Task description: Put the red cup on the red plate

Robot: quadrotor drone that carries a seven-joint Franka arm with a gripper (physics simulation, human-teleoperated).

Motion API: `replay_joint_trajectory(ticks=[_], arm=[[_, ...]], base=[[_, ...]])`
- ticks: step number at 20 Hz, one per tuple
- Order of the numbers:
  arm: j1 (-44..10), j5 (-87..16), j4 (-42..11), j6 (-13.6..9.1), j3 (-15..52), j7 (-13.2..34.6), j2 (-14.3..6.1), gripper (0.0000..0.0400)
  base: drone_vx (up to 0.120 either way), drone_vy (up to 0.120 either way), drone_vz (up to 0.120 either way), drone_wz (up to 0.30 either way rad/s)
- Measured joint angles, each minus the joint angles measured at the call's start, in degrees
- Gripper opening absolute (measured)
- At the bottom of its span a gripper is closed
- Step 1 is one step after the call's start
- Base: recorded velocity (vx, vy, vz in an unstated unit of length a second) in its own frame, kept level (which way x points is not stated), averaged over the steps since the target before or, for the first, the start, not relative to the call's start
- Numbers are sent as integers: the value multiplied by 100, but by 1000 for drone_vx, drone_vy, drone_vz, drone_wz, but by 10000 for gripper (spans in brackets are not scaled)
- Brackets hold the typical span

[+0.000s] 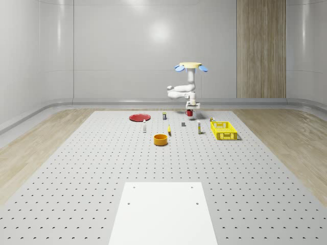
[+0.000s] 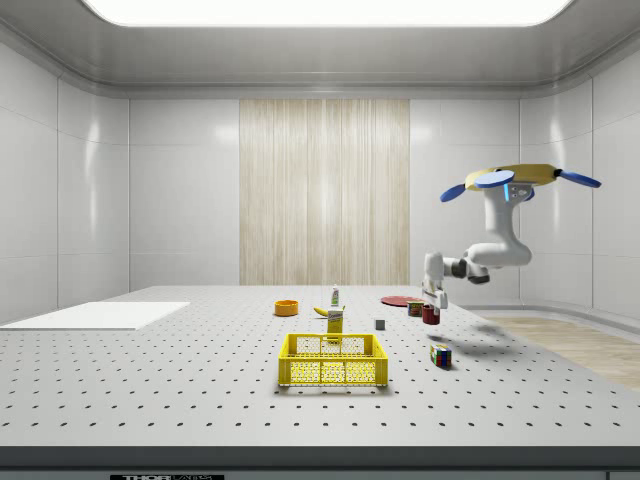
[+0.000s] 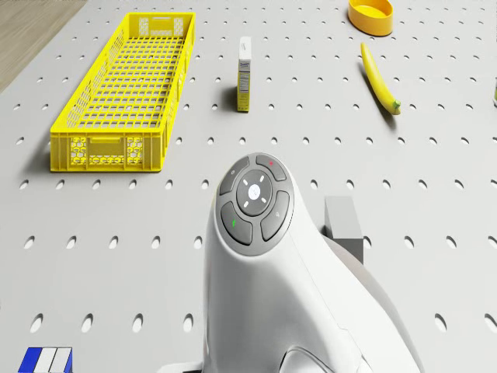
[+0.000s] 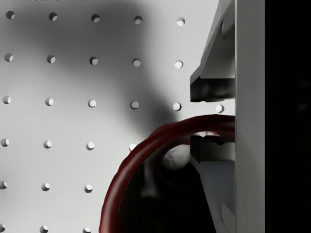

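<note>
The hand (image 4: 214,119) is pinching the rim of the red cup (image 4: 146,160), one finger (image 4: 206,90) outside the wall and the other inside, as the wrist view is showing. In the whole-scene view the hand (image 1: 191,108) is holding the red cup (image 1: 190,112) just clear of the perforated table (image 1: 102,168), while the drone (image 1: 190,66) is hovering above it near the table's far edge. The red plate (image 1: 139,117) is lying well apart, toward the whole-scene view's left.

The side view is showing the drone (image 2: 520,178) high at its right, the arm bending down to the red cup (image 2: 431,314), which is hanging above the table (image 2: 150,380), with the red plate (image 2: 397,299) behind it and a coloured cube (image 2: 440,354) nearer the camera.

The drone view is looking past the arm's wrist at a yellow crate (image 3: 124,97), a small carton (image 3: 245,74), a banana (image 3: 379,78), an orange bowl (image 3: 370,15) and a small grey block (image 3: 342,217).

In the whole-scene view the orange bowl (image 1: 161,139), the banana (image 1: 169,131) and a small bottle (image 1: 144,127) are lying nearer the camera than cup and plate, and a white sheet (image 1: 162,212) is covering the near end
</note>
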Motion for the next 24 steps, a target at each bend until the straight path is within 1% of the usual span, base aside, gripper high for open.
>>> replay_joint_trajectory(ticks=[5, 11, 14, 17, 21, 23, 24], arm=[[-24, 101, -8, 30, 89, 163, -56, 99], [-50, 166, -7, 101, 133, 249, -140, 99], [-62, 190, -5, 139, 146, 273, -183, 99], [-74, 211, -3, 178, 156, 290, -226, 99], [-89, 236, 0, 229, 168, 308, -280, 99], [-96, 248, 1, 254, 173, 316, -307, 99], [-100, 254, 2, 266, 176, 320, -320, 99]], base=[[0, -120, 120, 0], [0, -120, 120, 0], [0, -120, 13, 0], [0, -120, 107, 0], [0, -120, 0, 0], [0, -120, 100, 0], [0, -120, 0, 0]])
